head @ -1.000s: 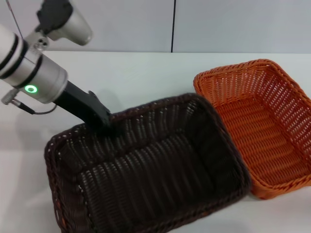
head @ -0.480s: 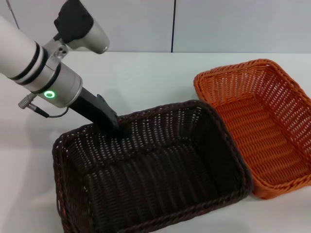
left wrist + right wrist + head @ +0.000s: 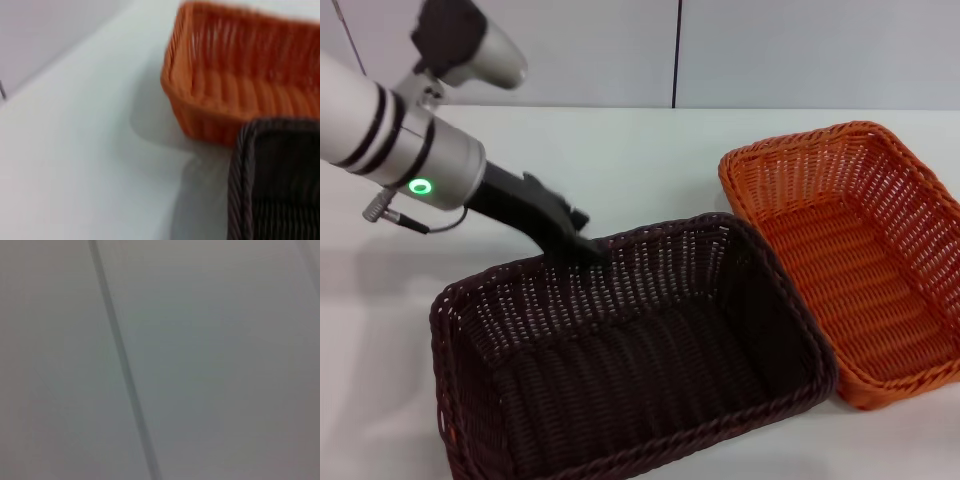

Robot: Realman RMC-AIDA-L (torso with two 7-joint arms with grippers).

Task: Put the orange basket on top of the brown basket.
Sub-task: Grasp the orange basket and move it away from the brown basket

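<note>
Nearest us, the brown basket (image 3: 630, 350) now rests flat on the surface (image 3: 620, 160), set down from its tilt. Our left gripper (image 3: 582, 248) sits at its far rim; its fingers are half open and opening. The orange basket (image 3: 850, 260) waits right, touching, unmoved.

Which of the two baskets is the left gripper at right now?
The brown basket: the left gripper is at its far rim. The orange basket sits beside it on the robot's right, with no gripper near it.
</note>
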